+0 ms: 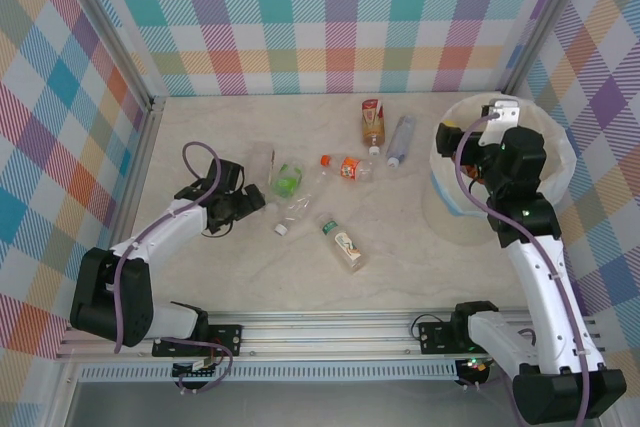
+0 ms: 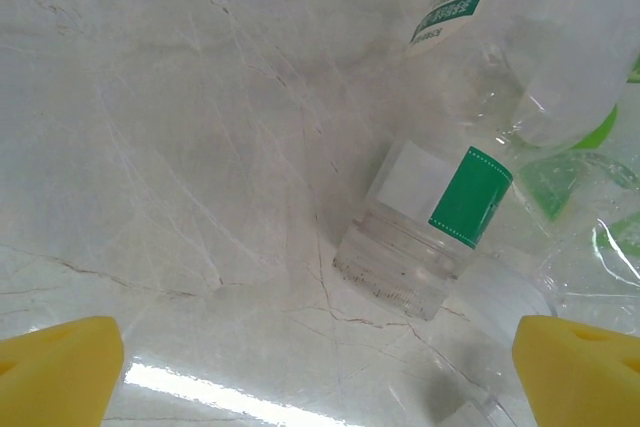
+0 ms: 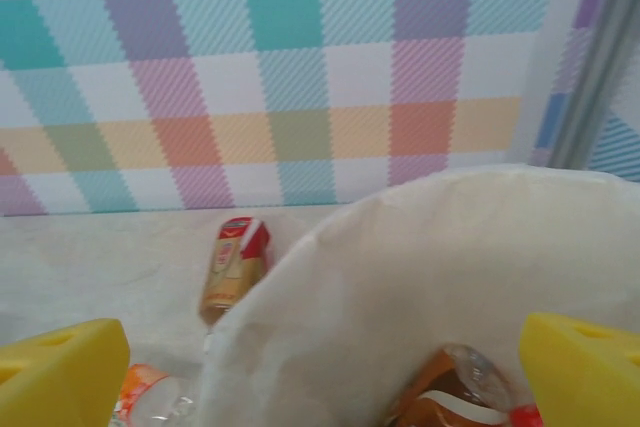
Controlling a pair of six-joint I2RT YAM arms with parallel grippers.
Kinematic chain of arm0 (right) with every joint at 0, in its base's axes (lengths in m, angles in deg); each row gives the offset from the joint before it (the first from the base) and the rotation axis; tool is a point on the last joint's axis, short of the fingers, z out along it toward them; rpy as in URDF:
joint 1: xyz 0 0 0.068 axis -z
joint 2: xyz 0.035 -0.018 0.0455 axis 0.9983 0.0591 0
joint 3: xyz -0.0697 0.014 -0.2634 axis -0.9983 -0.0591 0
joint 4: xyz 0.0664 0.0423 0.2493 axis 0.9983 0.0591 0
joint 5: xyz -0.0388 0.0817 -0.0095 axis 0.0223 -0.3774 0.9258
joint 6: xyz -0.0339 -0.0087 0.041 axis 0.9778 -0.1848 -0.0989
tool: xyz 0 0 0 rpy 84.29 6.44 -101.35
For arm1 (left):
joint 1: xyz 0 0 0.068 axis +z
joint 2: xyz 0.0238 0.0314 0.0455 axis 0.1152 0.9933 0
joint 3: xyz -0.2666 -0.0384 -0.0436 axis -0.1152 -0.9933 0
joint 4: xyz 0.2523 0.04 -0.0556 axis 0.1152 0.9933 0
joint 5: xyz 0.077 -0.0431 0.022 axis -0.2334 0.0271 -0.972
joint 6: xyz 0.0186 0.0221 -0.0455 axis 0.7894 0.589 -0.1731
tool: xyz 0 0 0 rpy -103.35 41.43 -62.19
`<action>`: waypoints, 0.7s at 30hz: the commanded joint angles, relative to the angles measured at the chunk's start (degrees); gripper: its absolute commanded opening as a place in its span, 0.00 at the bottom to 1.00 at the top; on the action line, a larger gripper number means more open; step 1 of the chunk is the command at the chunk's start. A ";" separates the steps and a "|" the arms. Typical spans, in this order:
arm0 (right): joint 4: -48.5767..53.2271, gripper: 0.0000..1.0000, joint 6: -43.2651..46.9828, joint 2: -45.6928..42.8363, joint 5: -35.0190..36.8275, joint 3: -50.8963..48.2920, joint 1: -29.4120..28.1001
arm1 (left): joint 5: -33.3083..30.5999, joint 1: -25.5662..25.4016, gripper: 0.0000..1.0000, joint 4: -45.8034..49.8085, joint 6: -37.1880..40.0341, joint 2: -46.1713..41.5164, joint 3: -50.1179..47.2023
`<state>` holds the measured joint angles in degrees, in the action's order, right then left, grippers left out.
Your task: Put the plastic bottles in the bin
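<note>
Left wrist view showed the left gripper (image 2: 320, 377) spread wide, empty, a green-labelled bottle (image 2: 430, 237) lying just ahead on the table (image 2: 150, 147): likely light, slick, crushable, best pinched mid-body. Right gripper (image 3: 320, 377) gaped empty over the bin (image 3: 420, 247).

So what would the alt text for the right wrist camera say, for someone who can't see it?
A white-lined bin holding a brown-labelled bottle sits close below the right end effector, whose yellow fingertips are spread wide. Beyond, a tan bottle lies on the pale table before a plaid wall.
</note>
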<state>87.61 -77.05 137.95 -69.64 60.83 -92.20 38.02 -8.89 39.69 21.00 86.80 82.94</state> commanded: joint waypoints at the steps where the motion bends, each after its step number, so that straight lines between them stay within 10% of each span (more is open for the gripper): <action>1: -4.97 1.00 1.30 -1.29 -11.06 -0.95 0.25 | 4.04 1.35 1.00 -0.42 2.63 -0.90 -0.23; 10: -11.50 1.00 -1.36 -4.79 -25.06 -3.73 0.07 | 7.60 1.53 1.00 -0.44 7.23 3.93 1.98; 21: -11.81 1.00 -2.99 -4.66 -27.44 -3.91 -0.04 | 8.03 1.53 0.77 -3.66 16.05 13.82 7.59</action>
<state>78.34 -78.97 133.62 -94.53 57.29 -92.20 46.54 -8.17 38.03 33.06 99.11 88.77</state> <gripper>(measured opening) 0.997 0.779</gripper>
